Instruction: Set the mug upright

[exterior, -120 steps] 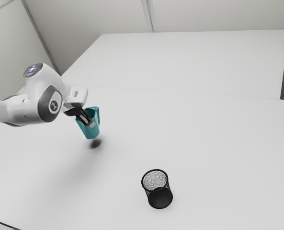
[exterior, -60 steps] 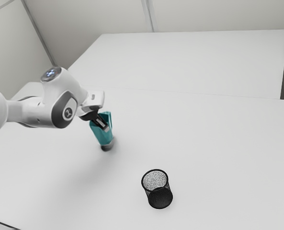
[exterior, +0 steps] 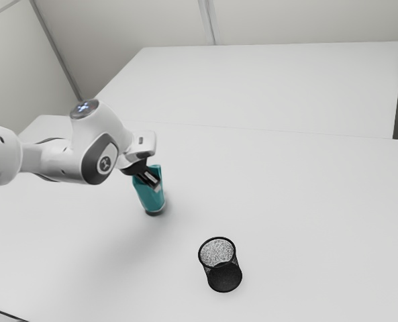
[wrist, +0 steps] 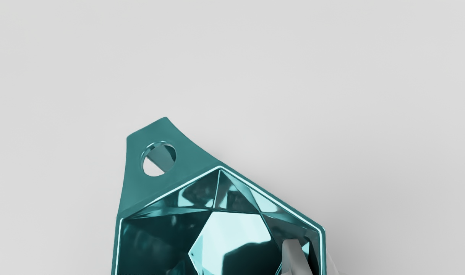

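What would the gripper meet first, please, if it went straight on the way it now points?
Probably the tabletop, below and toward the exterior view's right. The gripper holds the mug by its wall, so the mug's base would likely land first; whether it already touches is unclear.

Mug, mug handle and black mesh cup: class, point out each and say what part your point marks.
Mug (exterior: 151, 198): exterior view, on its outer side wall.
Mug handle (wrist: 140, 188): wrist view, on the flat face beside its hole.
Black mesh cup (exterior: 225, 277): exterior view, on its lower side.
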Controlling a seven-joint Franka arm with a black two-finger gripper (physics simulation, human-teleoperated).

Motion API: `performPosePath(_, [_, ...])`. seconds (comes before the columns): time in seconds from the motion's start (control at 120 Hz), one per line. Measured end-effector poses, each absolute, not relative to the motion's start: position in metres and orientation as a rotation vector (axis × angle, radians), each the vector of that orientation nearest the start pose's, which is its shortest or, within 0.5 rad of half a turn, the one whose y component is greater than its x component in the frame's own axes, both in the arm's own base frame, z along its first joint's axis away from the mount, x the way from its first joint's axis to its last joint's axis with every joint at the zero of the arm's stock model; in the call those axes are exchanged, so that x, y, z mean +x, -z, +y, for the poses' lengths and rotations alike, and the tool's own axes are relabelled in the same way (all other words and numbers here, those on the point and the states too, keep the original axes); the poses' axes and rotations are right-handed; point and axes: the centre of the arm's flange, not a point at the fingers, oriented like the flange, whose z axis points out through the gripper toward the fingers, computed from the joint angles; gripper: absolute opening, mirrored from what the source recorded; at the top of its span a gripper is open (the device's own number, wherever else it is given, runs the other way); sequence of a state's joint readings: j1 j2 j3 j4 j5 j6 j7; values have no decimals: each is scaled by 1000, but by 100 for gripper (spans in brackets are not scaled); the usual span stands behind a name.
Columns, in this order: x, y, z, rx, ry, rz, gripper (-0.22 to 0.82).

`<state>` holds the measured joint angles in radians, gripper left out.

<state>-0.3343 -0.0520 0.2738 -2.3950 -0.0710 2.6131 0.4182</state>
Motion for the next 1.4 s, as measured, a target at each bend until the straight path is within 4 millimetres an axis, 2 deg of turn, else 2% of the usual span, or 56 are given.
performPosePath(0.233, [511, -355, -31, -3070, 396, 613, -18])
performPosePath(0.267, [511, -355, -31, -3072, 392, 608, -14])
performPosePath(0.417, [510, -356, -30, -3084, 378, 586, 19])
performPosePath(0.508, [510, -356, -29, -3090, 370, 574, 33])
performPosePath(0.65, [508, -363, -26, -3107, 353, 546, 45])
performPosePath(0.825, [498, -378, -23, -3150, 289, 497, 52])
performPosePath(0.917, [491, -394, -7, -3179, 262, 432, 54])
performPosePath(0.967, [494, -408, -2, -3184, 272, 413, 55])
performPosePath(1.033, [514, -444, 4, -3175, 327, 399, 56])
performPosePath(1.117, [550, -488, 19, -3150, 366, 376, 57])
performPosePath(1.217, [591, -528, 33, -3124, 359, 365, 57])
performPosePath(1.3, [601, -560, 42, -3121, 355, 367, 58])
performPosePath(1.358, [601, -586, 49, -3114, 366, 371, 58])
performPosePath(1.4, [599, -597, 53, -3115, 352, 376, 58])
